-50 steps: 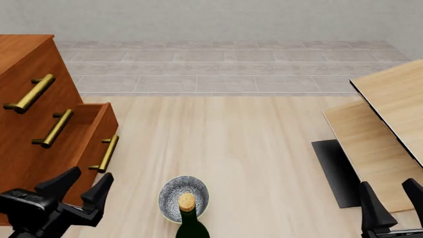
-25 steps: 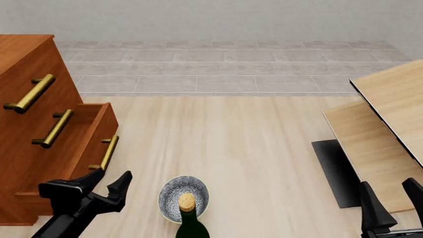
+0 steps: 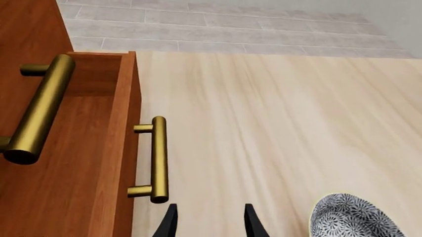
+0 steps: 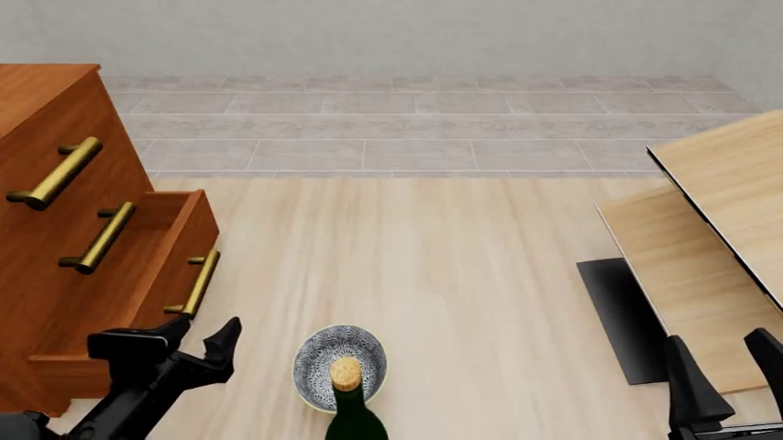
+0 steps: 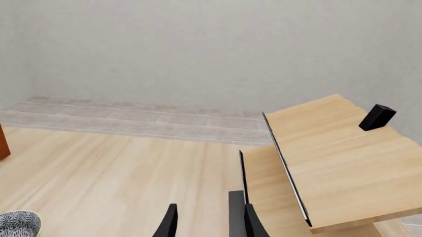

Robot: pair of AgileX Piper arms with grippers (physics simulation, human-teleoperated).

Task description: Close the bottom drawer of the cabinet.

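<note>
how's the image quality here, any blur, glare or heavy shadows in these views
Front view: sharp and evenly lit, no glare, barely any shadows; the bottle is cut off by the frame edge. Left wrist view: crisp, with soft highlights along the bottom drawer handle; the left tool is cropped. Right wrist view: flat light, no blur, plain grey wall.

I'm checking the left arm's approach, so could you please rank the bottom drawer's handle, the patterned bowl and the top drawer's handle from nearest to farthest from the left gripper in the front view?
From the left gripper:
1. Bottom drawer's handle, just ahead of the fingers, on the open drawer's front.
2. Patterned bowl, to the gripper's right on the table.
3. Top drawer's handle, high on the cabinet, far left.
</note>
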